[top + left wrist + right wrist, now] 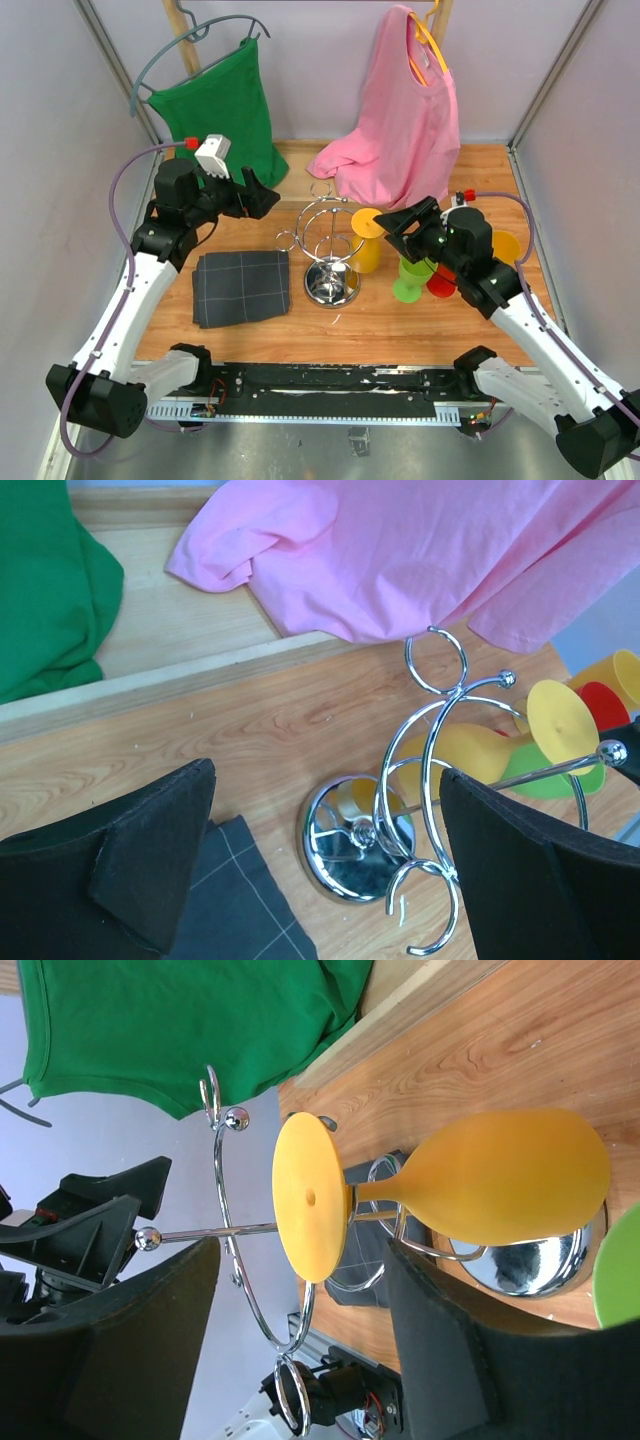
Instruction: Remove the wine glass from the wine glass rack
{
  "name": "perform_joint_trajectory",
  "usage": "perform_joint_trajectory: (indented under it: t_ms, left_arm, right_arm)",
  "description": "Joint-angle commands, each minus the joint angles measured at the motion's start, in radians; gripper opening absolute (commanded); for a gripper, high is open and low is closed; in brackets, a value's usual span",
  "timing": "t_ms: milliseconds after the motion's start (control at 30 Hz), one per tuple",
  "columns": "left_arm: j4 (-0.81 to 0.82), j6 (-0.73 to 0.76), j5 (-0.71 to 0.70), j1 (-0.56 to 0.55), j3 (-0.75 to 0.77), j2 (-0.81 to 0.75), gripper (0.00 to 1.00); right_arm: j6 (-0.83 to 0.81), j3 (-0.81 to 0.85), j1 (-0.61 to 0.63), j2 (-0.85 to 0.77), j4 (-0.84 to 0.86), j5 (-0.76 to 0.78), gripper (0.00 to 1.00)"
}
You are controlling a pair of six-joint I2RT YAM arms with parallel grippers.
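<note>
The chrome wine glass rack (328, 238) stands mid-table on its round base (332, 283). A yellow wine glass (366, 240) hangs upside down from one of its arms on the right side. My right gripper (400, 228) is level with the glass's foot (310, 1195). Its jaws are open on either side of the foot's rim, with gaps showing, and the bowl (510, 1190) lies beyond one finger (440, 1340). My left gripper (262, 195) hovers wide open to the rack's upper left, holding nothing. From the left wrist, the rack's base (357, 838) shows between its fingers.
A dark grid-lined cloth (241, 286) lies left of the rack. Green (410, 278), red (440, 282) and yellow (505, 247) glasses crowd under my right arm. A green shirt (215, 110) and a pink shirt (400, 110) hang at the back, the pink one draping onto the raised ledge.
</note>
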Motion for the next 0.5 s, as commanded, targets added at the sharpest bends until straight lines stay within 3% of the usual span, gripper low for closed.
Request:
perform_joint_trajectory:
  t_ms: [0,200,467]
  left_arm:
    - [0.007,0.014,0.025,0.007,0.049,0.015,0.99]
    - [0.002,0.026,0.03,0.008,0.06,0.029,0.99]
    - [0.007,0.025,0.034,0.008,0.064,0.04,0.99]
  right_arm:
    - [0.034,-0.032,-0.012,-0.003,0.069,0.019,0.63]
    - [0.038,-0.041,-0.014,-0.001,0.085,0.021,0.45]
    - [0.054,-0.06,-0.019,0.0,0.108,0.014,0.36]
